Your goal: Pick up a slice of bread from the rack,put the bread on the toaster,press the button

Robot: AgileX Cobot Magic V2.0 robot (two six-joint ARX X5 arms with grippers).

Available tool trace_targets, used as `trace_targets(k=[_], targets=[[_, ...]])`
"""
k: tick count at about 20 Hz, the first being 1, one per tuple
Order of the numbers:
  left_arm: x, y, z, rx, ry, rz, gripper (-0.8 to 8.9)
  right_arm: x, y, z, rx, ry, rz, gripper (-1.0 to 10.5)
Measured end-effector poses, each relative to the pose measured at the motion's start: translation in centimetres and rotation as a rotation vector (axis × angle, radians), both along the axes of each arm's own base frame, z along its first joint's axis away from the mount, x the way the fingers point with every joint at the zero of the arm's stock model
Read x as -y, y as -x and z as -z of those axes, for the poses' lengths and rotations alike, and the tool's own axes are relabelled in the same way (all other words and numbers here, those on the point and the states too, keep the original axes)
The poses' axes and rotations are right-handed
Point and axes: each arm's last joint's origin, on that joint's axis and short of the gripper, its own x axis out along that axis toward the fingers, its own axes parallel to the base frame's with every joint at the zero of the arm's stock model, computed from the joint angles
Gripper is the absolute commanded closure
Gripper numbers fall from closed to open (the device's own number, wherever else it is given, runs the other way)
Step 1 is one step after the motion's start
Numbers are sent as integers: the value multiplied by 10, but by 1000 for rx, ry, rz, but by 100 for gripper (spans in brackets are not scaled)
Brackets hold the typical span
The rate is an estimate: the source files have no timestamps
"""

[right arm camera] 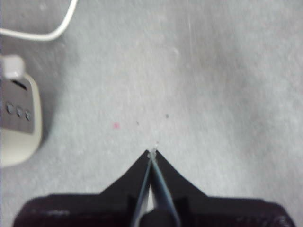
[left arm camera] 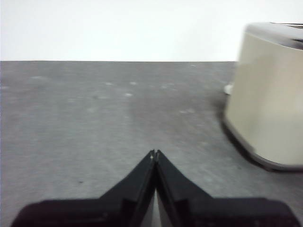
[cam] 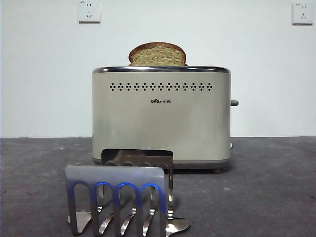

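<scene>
Only the front view shows the slice of bread (cam: 158,55) standing upright in the toaster (cam: 161,118), domed crust up, broad face toward the camera, with the empty rack (cam: 121,197) in front. The button (cam: 234,103) juts from the toaster's right end. The right wrist view alone shows a white cord (right arm camera: 45,29). Dark grey worktop (cam: 266,187), white wall, two sockets (cam: 89,11). The left gripper (left arm camera: 155,153) and right gripper (right arm camera: 152,152) hover above bare worktop, jaws together.

Lab bench with toaster and rack, grey table (cam: 276,187), white wall (cam: 44,74), sockets (cam: 89,11)
</scene>
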Motion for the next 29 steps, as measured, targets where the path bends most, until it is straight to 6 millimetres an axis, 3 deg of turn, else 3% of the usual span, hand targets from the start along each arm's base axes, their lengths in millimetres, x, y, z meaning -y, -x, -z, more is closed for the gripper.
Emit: trace_targets(k=[24, 26, 29], targets=[[-1, -2, 9, -106, -39, -42, 817, 2, -1, -2, 33, 20, 25, 946], [-1, -2, 9, -109, -39, -42, 817, 5, 6, -8, 108, 48, 54, 946], [-1, -2, 9, -109, -39, -42, 817, 11, 36, -13, 308, 21, 72, 946]])
